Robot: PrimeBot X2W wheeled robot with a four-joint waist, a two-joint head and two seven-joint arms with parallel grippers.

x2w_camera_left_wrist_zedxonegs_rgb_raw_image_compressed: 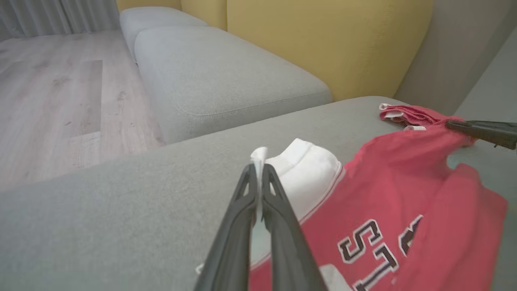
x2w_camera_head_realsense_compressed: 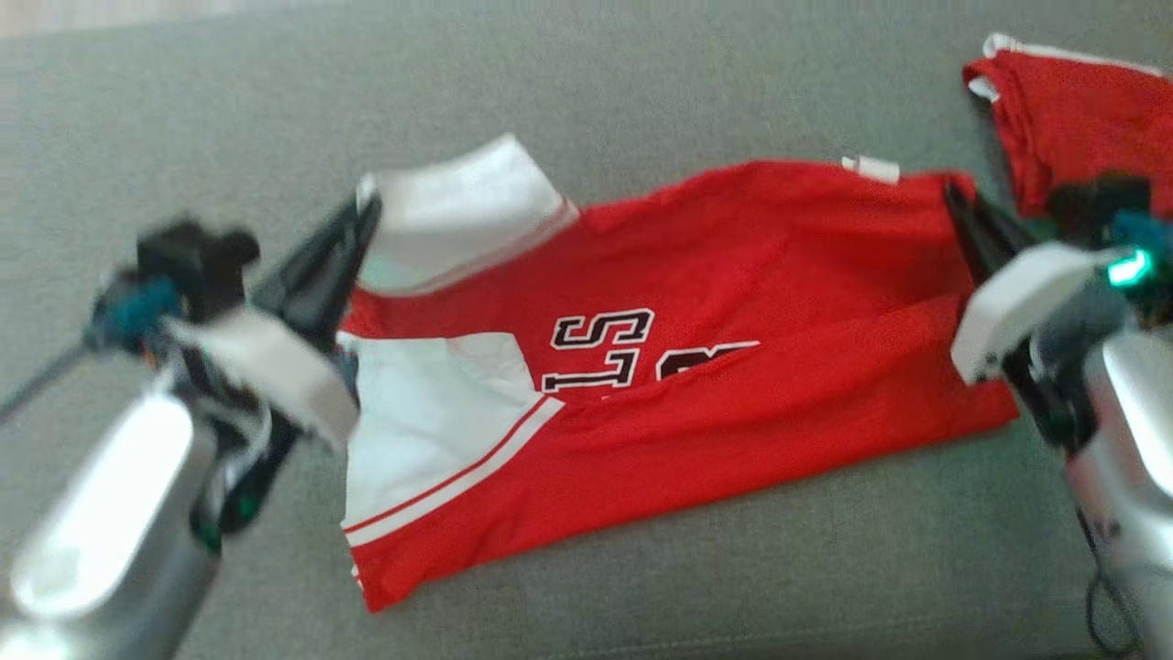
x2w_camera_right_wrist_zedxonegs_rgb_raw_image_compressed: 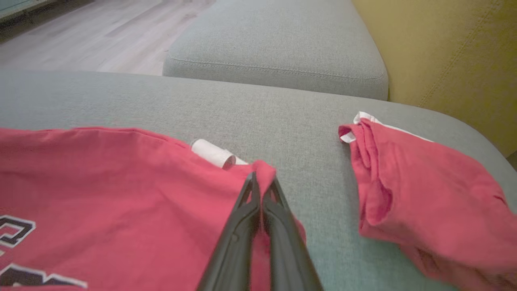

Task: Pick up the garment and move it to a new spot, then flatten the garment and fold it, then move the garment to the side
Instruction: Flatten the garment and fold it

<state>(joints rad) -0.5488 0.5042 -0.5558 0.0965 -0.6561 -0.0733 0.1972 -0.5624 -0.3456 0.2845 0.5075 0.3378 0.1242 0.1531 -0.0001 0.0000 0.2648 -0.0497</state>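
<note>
Head view: soft red jersey, white-sleeved, lies lengthwise left-right on woven grey sofa, sleeves leftward. Left gripper jaws pinch a sleeve, right gripper jaws the hem.

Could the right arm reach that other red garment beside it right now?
Probably not yet: the right gripper is shut on a corner of the jersey and would have to let go first. Otherwise the way looks free: bare cushion lies between it and the other garment.

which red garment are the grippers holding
The spread-out jersey with black lettering and white sleeves; the other red garment lies bunched apart to its right.
</note>
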